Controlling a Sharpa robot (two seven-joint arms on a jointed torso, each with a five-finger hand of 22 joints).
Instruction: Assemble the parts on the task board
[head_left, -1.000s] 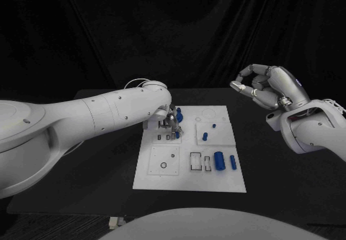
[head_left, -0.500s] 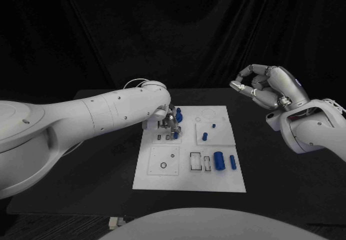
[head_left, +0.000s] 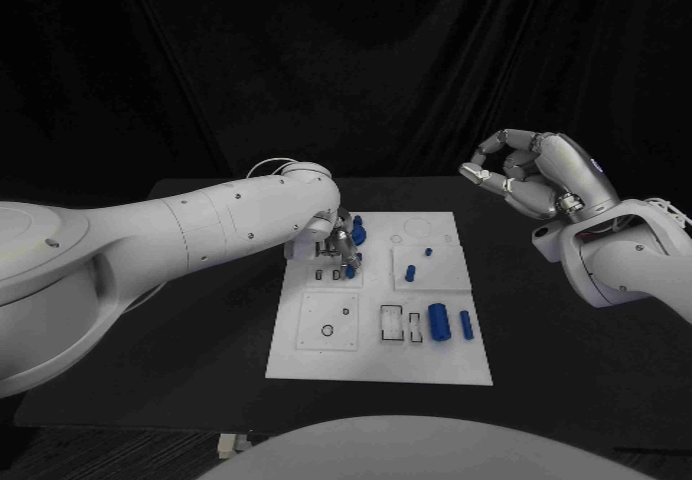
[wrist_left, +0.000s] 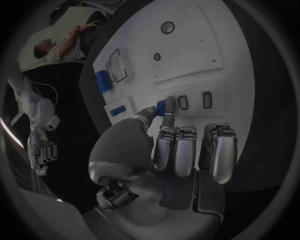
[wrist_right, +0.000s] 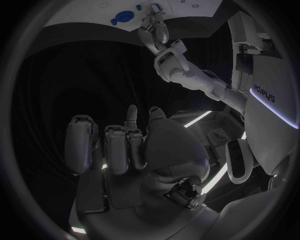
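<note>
The task board (head_left: 382, 345), a white plate, lies in the middle of the black table (head_left: 562, 350). The left hand (head_left: 338, 243) is down over the board's far left part, where its thumb and one finger pinch a small blue part (wrist_left: 161, 108) right at a row of small dark slots (wrist_left: 194, 100); the other fingers are curled side by side above the board. Just beyond the hand another blue part (head_left: 358, 228) stands on the board. Two small blue pegs stand on the raised white plate right of the hand, and two larger blue cylinders (head_left: 438, 322) lie near the board's right edge, next to two rectangular outlined pockets (head_left: 392, 321). A square plate with a small ring hole (head_left: 327, 330) occupies the near left. The right hand (head_left: 534, 175) is raised well off to the far right, above the table, fingers curled in together and holding nothing.
</note>
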